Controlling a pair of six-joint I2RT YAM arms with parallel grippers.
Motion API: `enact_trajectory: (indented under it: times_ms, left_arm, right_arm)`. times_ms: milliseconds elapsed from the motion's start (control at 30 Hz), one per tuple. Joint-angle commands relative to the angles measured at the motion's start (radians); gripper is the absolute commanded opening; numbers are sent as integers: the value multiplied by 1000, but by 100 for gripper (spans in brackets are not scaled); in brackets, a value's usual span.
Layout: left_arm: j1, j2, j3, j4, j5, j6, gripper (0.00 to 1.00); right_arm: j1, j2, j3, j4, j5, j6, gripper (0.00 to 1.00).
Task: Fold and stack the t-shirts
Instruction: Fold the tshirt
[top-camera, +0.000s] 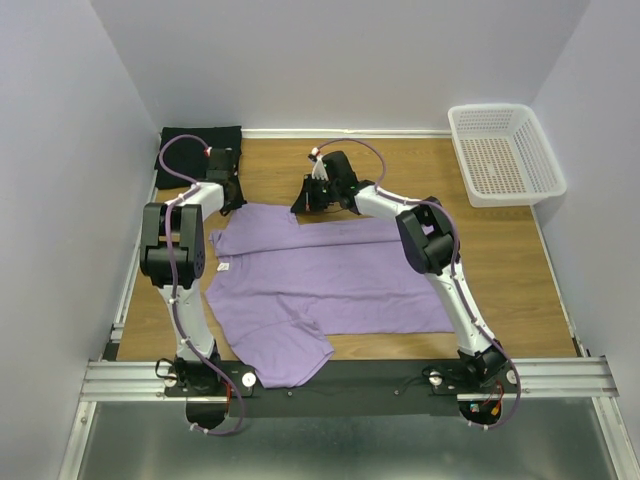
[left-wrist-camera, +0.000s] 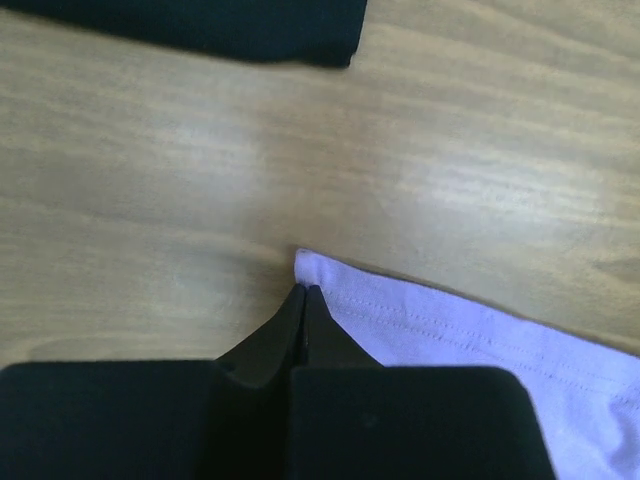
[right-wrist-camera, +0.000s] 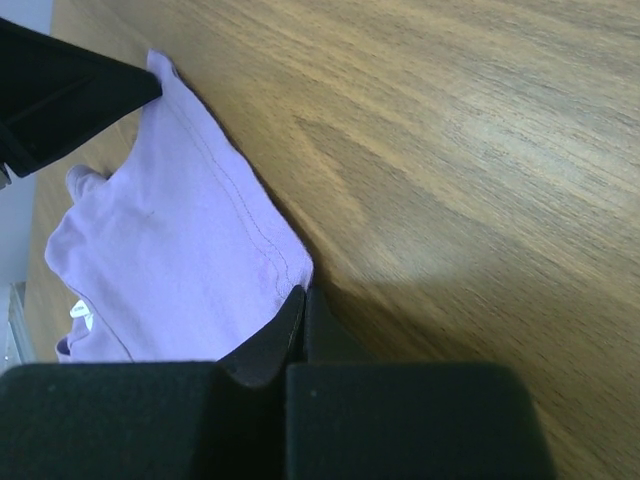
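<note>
We note the lavender t-shirt (top-camera: 330, 285) spread flat mid-bench (top-camera: 500, 270). The left claw (left-wrist-camera: 303, 291) and the right claw (right-wrist-camera: 304, 292) are each pinched tight on a far hem corner. The black t-shirt (top-camera: 197, 152) lies at the far left corner, apart from the lavender one.

The lavender t-shirt (top-camera: 330, 275) lies spread open and mostly flat across the middle of the table (top-camera: 400, 170). Its neck end, with a small white tag, is toward the left, and one short sleeve juts toward the near edge with a few soft wrinkles. Its far corners show a double-stitched hem resting on the wood. The black t-shirt (top-camera: 190, 142) sits folded into a compact rectangle in the far left corner. It is near the lavender one but not touching it, with bare wood between them.
</note>
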Motion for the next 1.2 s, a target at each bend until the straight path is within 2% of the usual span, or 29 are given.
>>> enact_trajectory:
  times_ms: [0, 267, 833, 1000, 1167]
  left_arm:
    - [-5, -96, -29, -62, -32, -10, 0]
    - [-5, -295, -118, -133, -48, -76, 0]
    - [-9, -729, -486, -238, 132, -171, 0]
    - [-9, -855, -560, -272, 182, -217, 0]
    - [-9, -915, -634, -294, 230, -249, 0]
  right_arm:
    - [11, -51, -19, -42, -16, -27, 1]
    - [14, -204, -154, -42, -26, -48, 1]
    - [81, -480, -524, -42, -68, -76, 0]
    - [110, -525, -585, -43, -65, -64, 1]
    - [139, -551, -624, -42, -61, -53, 1]
